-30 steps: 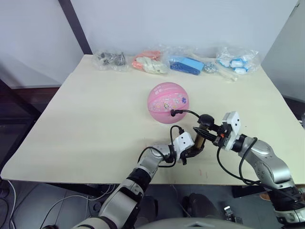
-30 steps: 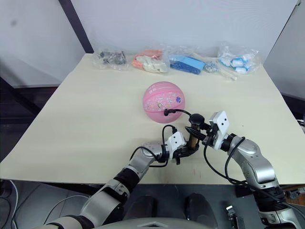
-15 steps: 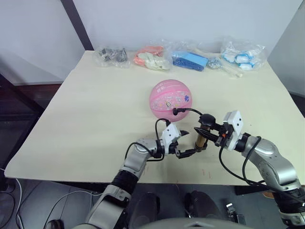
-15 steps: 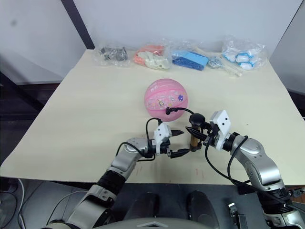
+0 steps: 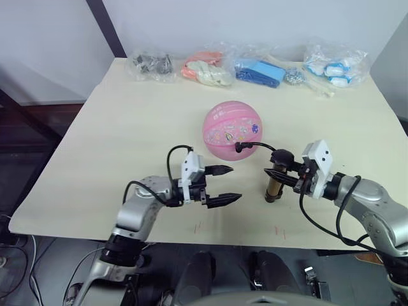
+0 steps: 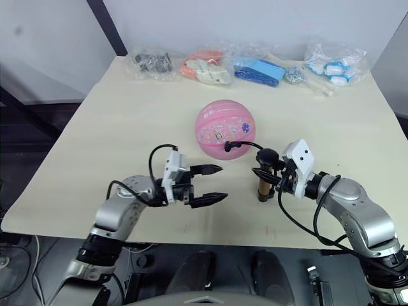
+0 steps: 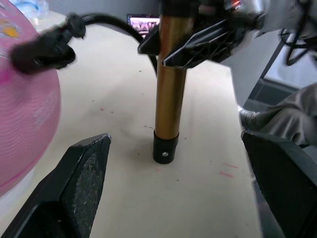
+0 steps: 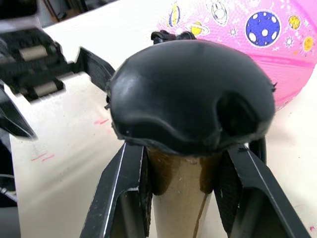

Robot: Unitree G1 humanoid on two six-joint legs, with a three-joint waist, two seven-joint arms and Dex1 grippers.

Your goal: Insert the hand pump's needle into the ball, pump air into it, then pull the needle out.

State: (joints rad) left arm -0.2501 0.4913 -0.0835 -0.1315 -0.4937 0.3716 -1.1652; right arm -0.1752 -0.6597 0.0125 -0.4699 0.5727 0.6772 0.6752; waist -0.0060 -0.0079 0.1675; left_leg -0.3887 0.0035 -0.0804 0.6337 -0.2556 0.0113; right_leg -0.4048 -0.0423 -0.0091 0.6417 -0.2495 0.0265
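Pale table [image 5: 121, 121] with pink ball [image 5: 232, 129], upright hand pump [image 5: 276, 183], bags [image 5: 261, 67].

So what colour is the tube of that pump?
Bronze-gold, with a black foot and black top; the hand pump shows best in the left wrist view.

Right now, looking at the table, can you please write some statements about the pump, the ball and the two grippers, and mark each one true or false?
1. The right gripper is shut on the hand pump, which stands upright on the table. True.
2. The left gripper is holding the pump's base. False: it is open and apart from the pump, holding nothing.
3. The pump's black hose runs to the ball, its end fitting against the ball's surface. True.
4. The ball lies among the clear plastic bags. False: the bags sit along the far edge, and the ball is apart from them, mid-table.
5. The ball is blue. False: it is pink with cartoon stickers.
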